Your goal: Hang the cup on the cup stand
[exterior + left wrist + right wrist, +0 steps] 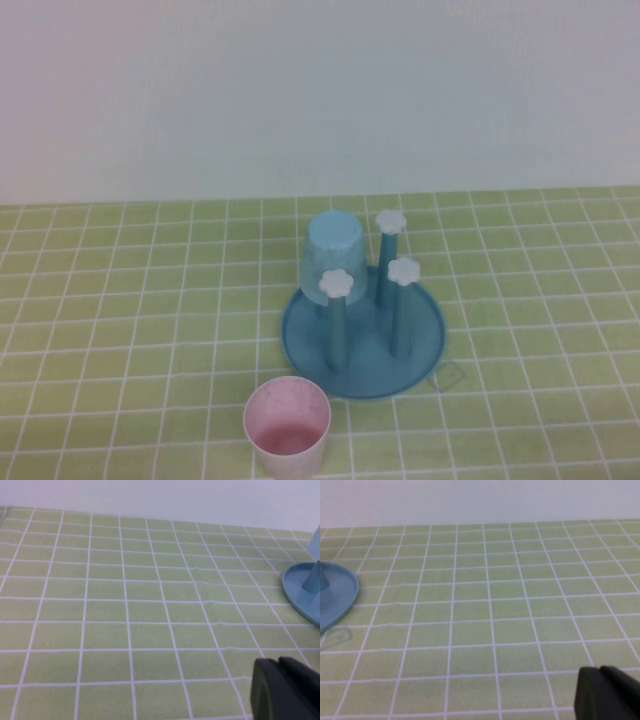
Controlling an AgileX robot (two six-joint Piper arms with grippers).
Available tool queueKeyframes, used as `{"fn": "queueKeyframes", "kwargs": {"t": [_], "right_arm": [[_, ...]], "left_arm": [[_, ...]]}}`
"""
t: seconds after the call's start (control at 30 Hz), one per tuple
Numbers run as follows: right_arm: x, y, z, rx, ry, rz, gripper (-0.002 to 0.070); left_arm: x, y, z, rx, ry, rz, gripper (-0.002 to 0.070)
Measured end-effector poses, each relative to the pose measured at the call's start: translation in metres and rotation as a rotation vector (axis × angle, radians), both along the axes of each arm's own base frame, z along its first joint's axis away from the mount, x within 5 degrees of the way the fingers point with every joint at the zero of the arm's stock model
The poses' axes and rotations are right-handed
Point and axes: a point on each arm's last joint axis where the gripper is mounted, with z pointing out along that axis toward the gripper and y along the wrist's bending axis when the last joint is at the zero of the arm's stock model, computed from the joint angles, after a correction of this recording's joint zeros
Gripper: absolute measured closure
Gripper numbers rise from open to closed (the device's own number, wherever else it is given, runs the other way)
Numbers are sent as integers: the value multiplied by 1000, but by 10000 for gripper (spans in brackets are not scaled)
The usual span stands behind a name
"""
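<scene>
Pink cup (288, 425) empty, upright near cup stand (420, 345); left pincer (285, 690), right pincer (607, 692) pressed together.

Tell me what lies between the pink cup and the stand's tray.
Only bare green tiled tablecloth separates the pink cup from the cup stand, seen in the high view.

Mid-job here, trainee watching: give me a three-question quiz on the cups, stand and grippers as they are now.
1. True or false: the pink cup is already on the stand.
2. Which cup sits upside down over a peg? A) pink B) blue C) neither
3. How many pegs show bare flower caps?

Key:
1. False; it stands upright on the table, nearer the robot than the stand.
2. B, the blue cup.
3. Three.

Left gripper and right gripper are shut, holding nothing, out to either side of the stand.
</scene>
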Motion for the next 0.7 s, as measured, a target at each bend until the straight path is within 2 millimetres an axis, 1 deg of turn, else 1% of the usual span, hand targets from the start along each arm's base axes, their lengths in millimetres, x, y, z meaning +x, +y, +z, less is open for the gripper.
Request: {"fn": "queueKeyframes", "kwargs": {"t": [0.7], "right_arm": [[0,0,0,0,0,0,678]], "left_arm": [[0,0,-1,4,15,-4,676]]}}
